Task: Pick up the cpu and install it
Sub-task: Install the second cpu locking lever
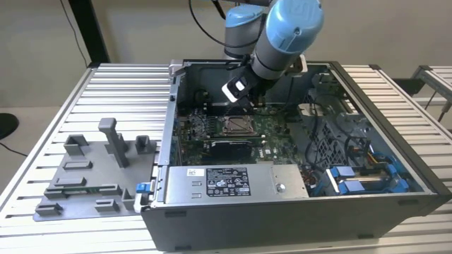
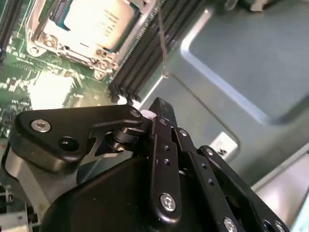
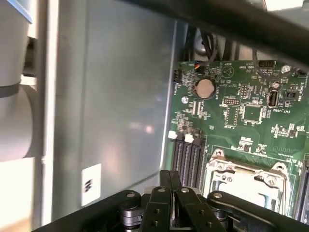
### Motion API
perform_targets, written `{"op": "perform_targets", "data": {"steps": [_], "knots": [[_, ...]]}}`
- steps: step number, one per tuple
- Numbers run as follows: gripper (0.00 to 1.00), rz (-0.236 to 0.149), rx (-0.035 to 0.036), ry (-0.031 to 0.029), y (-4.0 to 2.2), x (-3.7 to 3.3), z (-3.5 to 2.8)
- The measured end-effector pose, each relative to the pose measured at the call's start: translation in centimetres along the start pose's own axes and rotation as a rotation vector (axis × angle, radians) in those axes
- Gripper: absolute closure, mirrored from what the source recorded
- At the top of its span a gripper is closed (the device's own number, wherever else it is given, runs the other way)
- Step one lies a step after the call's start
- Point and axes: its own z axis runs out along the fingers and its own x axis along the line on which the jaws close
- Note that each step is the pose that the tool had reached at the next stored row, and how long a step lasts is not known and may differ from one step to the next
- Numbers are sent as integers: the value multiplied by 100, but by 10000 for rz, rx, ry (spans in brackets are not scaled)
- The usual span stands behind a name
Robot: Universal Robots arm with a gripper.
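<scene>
The cpu (image 1: 236,125) lies flat in the motherboard socket inside the open computer case (image 1: 395,159). Its pale silvery top (image 2: 91,21) sits within the socket's metal frame (image 3: 244,181). My gripper (image 1: 247,106) hangs just above the board, at the side of the socket toward the case's back wall. Its black fingers (image 2: 163,121) are pressed together with nothing between them, and their tips (image 3: 171,179) stand in front of the grey case wall beside the dark memory slots (image 3: 188,157). The gripper is apart from the cpu.
Grey plastic fixture blocks (image 1: 92,174) stand on the slatted table at the exterior view's left. A power supply (image 1: 233,182) fills the case's near side, with blue drive brackets (image 1: 363,177) and cables (image 1: 332,132) at the right. A coin battery (image 3: 205,88) sits on the board.
</scene>
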Motion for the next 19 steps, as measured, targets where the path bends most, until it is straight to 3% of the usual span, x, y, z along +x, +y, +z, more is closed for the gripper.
{"op": "perform_targets", "data": {"steps": [3,9,12,14,19], "knots": [[100,0,1,32,-64,50,-66],[100,17,21,132,-277,122,-142],[100,57,86,136,-360,135,-148],[100,97,168,25,-388,137,-149],[100,251,483,-563,-431,141,-147]]}}
